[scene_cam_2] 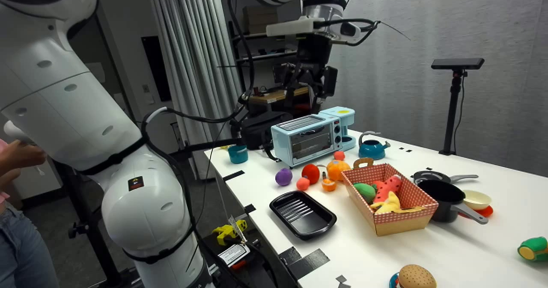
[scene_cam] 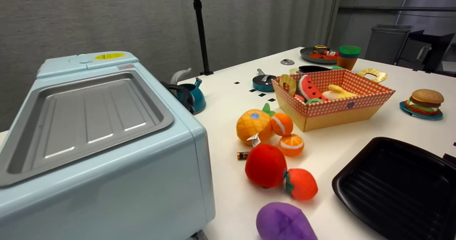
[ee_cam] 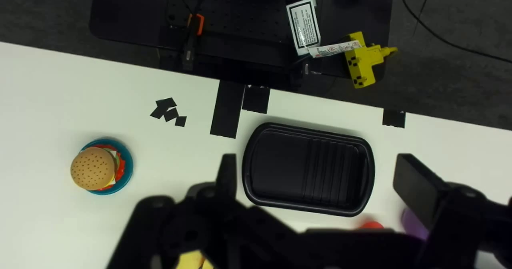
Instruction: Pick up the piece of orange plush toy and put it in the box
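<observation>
End effector [ee_cam: 315, 171] spread wide, I count two rounded orange plush pieces [scene_cam: 282, 124] [scene_cam: 291, 145] near one slant-sided, red-checked box [scene_cam: 338, 120].

In an exterior view, right of centre, we count one gingham-trimmed box [scene_cam: 340, 117] with two looped handles [scene_cam: 380, 76]; left of it, two small orange plush pieces [scene_cam: 278, 122]; at lower centre, two reddish plush toys [scene_cam: 265, 166] and one purple plush toy [scene_cam: 284, 220]. Around the same frame we find one toy hamburger [scene_cam: 426, 99], one black roasting pan [scene_cam: 399, 186], one teal kettle [scene_cam: 198, 95] and one toaster oven [scene_cam: 142, 183].
</observation>
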Action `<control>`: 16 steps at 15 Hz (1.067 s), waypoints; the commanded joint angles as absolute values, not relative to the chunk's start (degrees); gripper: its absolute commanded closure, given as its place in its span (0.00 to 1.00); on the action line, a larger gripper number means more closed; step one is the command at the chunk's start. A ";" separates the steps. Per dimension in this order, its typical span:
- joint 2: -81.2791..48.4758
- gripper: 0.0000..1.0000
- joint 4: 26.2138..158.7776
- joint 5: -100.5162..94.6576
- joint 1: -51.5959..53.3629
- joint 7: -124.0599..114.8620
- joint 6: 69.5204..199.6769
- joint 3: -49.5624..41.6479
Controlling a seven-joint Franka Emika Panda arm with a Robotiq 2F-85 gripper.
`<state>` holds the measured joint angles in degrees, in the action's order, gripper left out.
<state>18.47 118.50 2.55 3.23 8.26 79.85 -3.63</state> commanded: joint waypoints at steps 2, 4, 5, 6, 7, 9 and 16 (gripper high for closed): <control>13.26 0.00 116.45 -1.32 2.81 9.45 82.33 -1.38; 10.72 0.00 115.87 -3.02 2.97 9.45 83.84 -0.59; 9.58 0.00 115.59 -3.71 3.03 9.49 84.50 -0.24; 8.24 0.00 115.25 -4.36 3.12 9.51 85.30 0.14; 7.10 0.00 114.96 -4.80 3.19 9.66 86.03 0.46; 4.73 0.00 114.26 -5.50 3.39 9.50 87.55 1.20; -1.02 0.00 112.89 -6.59 4.17 9.95 95.19 3.53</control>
<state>1.80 115.29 -5.36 3.76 8.46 93.61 2.83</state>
